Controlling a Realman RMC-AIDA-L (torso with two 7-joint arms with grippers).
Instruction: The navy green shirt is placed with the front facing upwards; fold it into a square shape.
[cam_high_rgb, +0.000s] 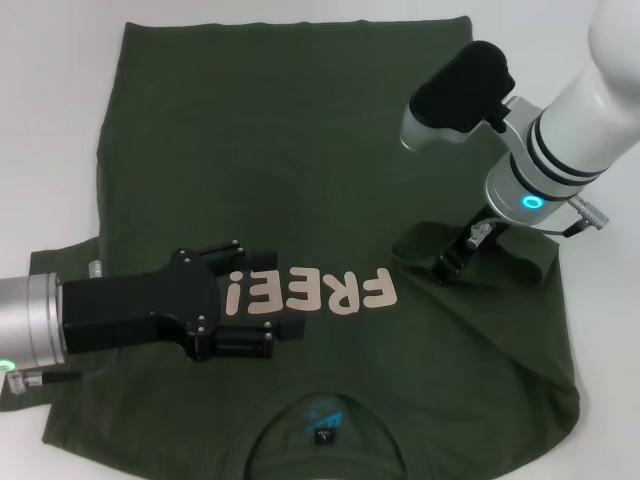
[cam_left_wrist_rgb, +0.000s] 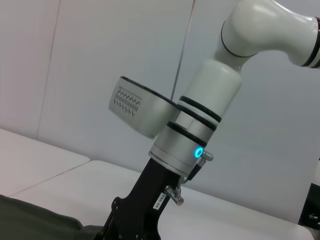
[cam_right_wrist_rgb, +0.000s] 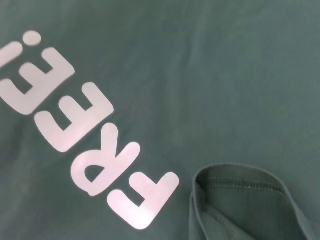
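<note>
- The navy green shirt (cam_high_rgb: 300, 150) lies front up across a white desk (cam_high_rgb: 610, 330), collar (cam_high_rgb: 318, 425) at the near edge of the head view, hem at the far edge.
- Pale pinkish letters reading "FREE!" (cam_high_rgb: 320, 293) run across the chest, upside down in the head view.
- A small blue label (cam_high_rgb: 322, 415) shows inside the round collar.
- The right gripper (cam_high_rgb: 452, 262) reaches down at the shirt's right side, its black fingers still partly open at the right sleeve (cam_high_rgb: 480, 255), which is folded inward over the body of the shirt.
- In the right wrist view, the stitched sleeve hem (cam_right_wrist_rgb: 240, 187) lies on the shirt just beside the letter "F" of the lettering (cam_right_wrist_rgb: 90, 140).
- The right arm's white and silver wrist shows a glowing blue ring (cam_high_rgb: 532, 203).
- The left gripper (cam_high_rgb: 272, 300) comes in from the left, held high over the chest and covering the tail end of the lettering; its black fingers stand apart with nothing between them, and they do not touch the cloth.
- The left sleeve (cam_high_rgb: 60, 270) lies partly under the left arm.
- The left wrist view looks across at the right arm (cam_left_wrist_rgb: 200, 125), with a strip of dark cloth (cam_left_wrist_rgb: 35, 220) on the desk in its corner.
</note>
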